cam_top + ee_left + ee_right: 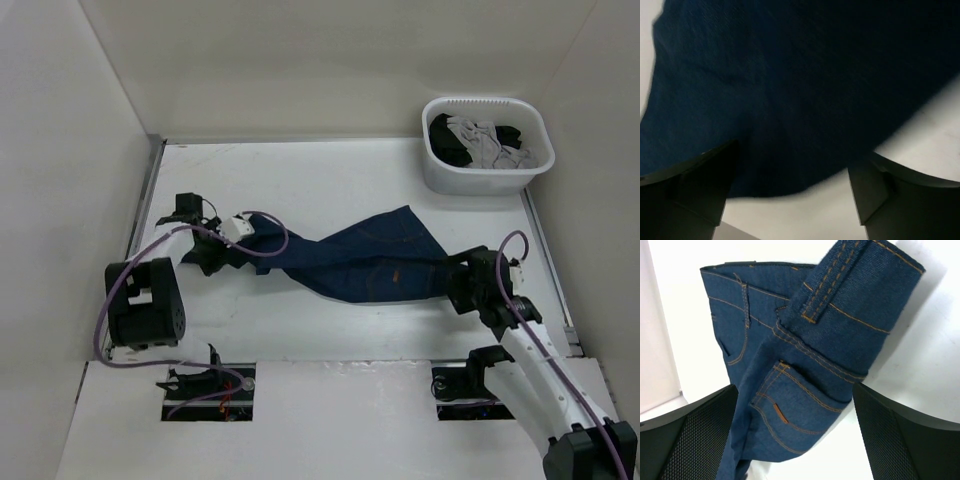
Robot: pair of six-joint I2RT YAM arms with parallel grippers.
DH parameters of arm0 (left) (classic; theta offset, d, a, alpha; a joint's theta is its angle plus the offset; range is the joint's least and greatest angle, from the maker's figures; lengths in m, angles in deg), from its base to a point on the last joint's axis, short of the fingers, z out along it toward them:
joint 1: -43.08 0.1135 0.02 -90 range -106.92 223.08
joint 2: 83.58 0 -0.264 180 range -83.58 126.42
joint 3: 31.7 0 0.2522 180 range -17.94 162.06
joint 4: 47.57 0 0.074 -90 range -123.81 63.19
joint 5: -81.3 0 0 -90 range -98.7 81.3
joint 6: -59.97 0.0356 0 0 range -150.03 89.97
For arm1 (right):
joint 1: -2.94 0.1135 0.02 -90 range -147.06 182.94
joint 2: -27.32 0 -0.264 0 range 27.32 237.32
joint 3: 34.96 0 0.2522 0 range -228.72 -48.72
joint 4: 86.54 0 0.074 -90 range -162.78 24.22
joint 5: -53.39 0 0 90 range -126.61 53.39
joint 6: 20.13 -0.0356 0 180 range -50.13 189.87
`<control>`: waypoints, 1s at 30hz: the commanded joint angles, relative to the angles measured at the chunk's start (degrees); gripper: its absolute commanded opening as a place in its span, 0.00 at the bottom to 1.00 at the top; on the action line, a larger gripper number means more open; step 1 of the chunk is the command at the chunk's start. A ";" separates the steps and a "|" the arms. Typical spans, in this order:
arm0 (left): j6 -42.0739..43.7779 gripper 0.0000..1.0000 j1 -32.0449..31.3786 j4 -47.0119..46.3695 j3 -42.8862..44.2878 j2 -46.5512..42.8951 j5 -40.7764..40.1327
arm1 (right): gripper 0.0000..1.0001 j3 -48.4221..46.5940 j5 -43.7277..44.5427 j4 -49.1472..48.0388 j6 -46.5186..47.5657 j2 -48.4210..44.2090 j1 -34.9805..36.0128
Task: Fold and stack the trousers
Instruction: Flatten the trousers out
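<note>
Here we are viewing long dark navy-blue denim trousers (365, 262) sprawling crumpled across the white table (300, 180).
Nearest, the right gripper (794, 390) is gaping wide astride their waistband, gripping nothing; the left gripper (792, 167) is gaping likewise at the leg end; farther back, a white plastic basket (470, 178) is holding grey and black garments (480, 140).

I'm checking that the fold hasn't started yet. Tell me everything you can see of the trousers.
The trousers are dark navy denim with orange-tan stitching; a back pocket with a small orange tag, a belt loop and the waistband show. Unfolded, they lie twisted across the table, waist end between the fingers of the open right gripper, the other end inside the open left gripper.
</note>
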 commanded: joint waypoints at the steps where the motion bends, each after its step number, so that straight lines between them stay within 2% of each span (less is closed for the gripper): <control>1: -2.74 0.61 -0.28 -16.59 1.55 5.74 -6.19 | 1.00 1.37 1.64 -5.28 -1.16 2.07 -0.48; 3: -5.02 0.21 0.33 -19.59 4.19 8.91 -9.08 | 1.00 2.17 1.73 -6.51 -3.35 4.97 -1.80; 4: -5.99 0.11 0.59 -20.65 5.51 9.44 -10.49 | 1.00 2.43 1.47 -7.21 -4.32 6.55 -2.33; 5: -6.61 0.04 0.86 -21.44 6.74 9.19 -11.20 | 1.00 2.52 1.38 -8.00 -5.03 8.31 -2.77; 7: -8.37 0.00 0.77 -22.85 9.55 6.13 -11.47 | 1.00 1.73 1.73 -8.62 -5.47 11.65 -2.69; 10: -9.60 0.00 -0.80 -21.81 16.31 3.57 -11.47 | 1.00 1.03 2.17 -9.15 -6.35 15.26 -3.21; 14: -10.57 0.00 -3.18 -21.45 26.93 8.46 -11.99 | 1.00 1.73 2.61 -10.64 -6.53 17.11 -5.75; 15: -10.83 0.01 -3.62 -21.36 29.40 10.57 -12.26 | 1.00 2.17 2.26 -11.08 -6.44 17.11 -6.54; 17: -11.88 0.13 -4.85 -20.93 37.03 18.02 -14.88 | 0.93 3.13 2.17 -11.44 -5.83 16.06 -7.34; 20: -12.94 0.50 -7.04 -17.78 48.99 30.33 -21.82 | 0.88 4.01 2.26 -11.35 -5.12 14.48 -7.35; 22: -13.56 0.64 -7.93 -14.79 54.37 34.31 -23.42 | 0.91 4.02 2.43 -10.91 -4.42 13.60 -7.17; 25: -16.97 0.68 -8.81 -13.46 52.90 29.08 -18.79 | 0.94 2.97 2.70 -10.38 -2.40 11.50 -6.56; 28: -17.69 0.74 -8.90 -11.53 45.80 18.98 -12.54 | 1.00 1.03 2.17 -10.21 0.50 9.30 -4.36; 30: -17.43 0.76 -8.02 -10.03 40.70 12.99 -10.86 | 1.00 -0.11 1.99 -9.33 0.42 8.24 -1.99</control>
